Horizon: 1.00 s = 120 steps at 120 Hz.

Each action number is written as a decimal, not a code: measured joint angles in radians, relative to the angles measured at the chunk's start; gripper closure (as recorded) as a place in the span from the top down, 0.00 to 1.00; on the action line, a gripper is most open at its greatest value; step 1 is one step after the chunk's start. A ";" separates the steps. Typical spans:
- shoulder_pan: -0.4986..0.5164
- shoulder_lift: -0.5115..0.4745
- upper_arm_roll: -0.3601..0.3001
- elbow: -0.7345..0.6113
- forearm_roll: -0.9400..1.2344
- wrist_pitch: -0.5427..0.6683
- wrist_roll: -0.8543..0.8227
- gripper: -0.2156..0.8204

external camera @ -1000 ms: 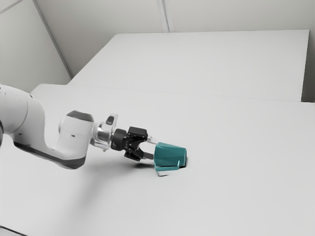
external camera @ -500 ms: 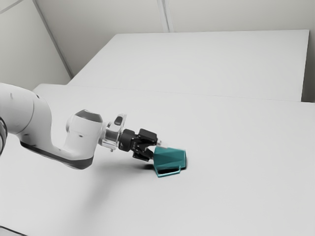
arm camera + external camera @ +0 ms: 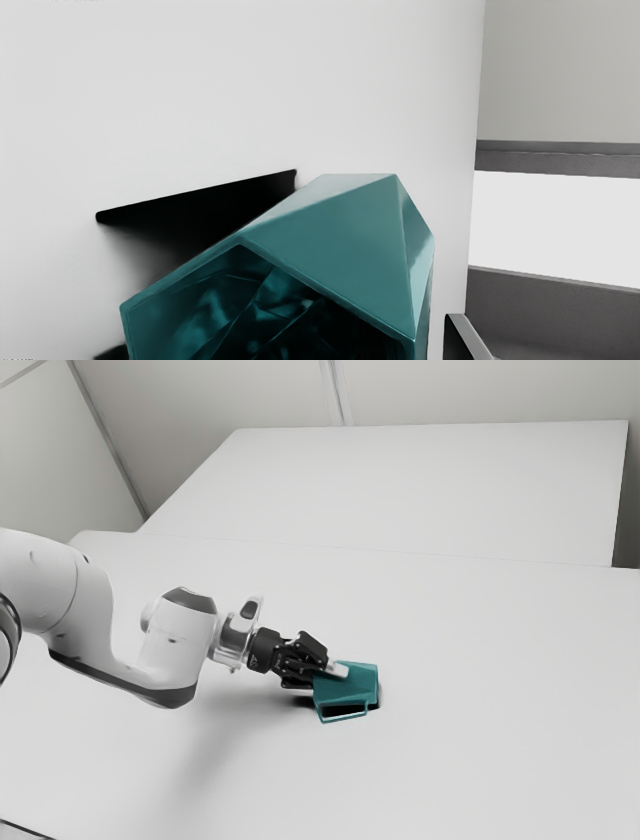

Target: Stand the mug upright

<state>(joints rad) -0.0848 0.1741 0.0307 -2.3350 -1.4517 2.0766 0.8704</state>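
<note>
the mug [image 3: 358, 683] is lying on its side on the table [image 3: 480, 710], mouth facing the gripper [image 3: 325, 676], whose fingers are closing on its rim.

Looks most like a robot lab, but can't tell for sure. Has a big white table [image 3: 470, 740] with a white robot arm [image 3: 175, 645] over it, another big white flat top [image 3: 420, 490] behind, and plain pale walls [image 3: 210, 395] all around the back.

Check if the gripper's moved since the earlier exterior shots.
Yes. Judged against the wall seam, the gripper has shifted toward the exterior view's right and slightly lower in that view.
</note>
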 joint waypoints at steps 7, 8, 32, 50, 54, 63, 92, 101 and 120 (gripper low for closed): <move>0.000 0.000 0.000 0.000 0.000 0.003 -0.005 0.18; 0.000 0.000 0.000 0.000 0.000 0.004 -0.006 0.17; -0.002 -0.002 -0.002 0.002 0.003 0.017 -0.025 0.10; -0.009 -0.005 -0.005 0.014 0.007 0.028 -0.041 0.07; -0.011 -0.006 -0.006 0.020 0.008 0.031 -0.045 0.06; -0.015 -0.008 -0.012 0.033 0.012 0.037 -0.052 0.05; -0.015 -0.033 -0.038 0.087 0.100 0.070 -0.089 0.04; -0.013 -0.059 -0.039 0.177 0.289 0.072 -0.139 0.04; 0.000 -0.069 -0.035 0.354 0.746 0.014 -0.287 0.03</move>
<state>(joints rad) -0.0847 0.1053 -0.0046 -1.9811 -0.7057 2.0904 0.5835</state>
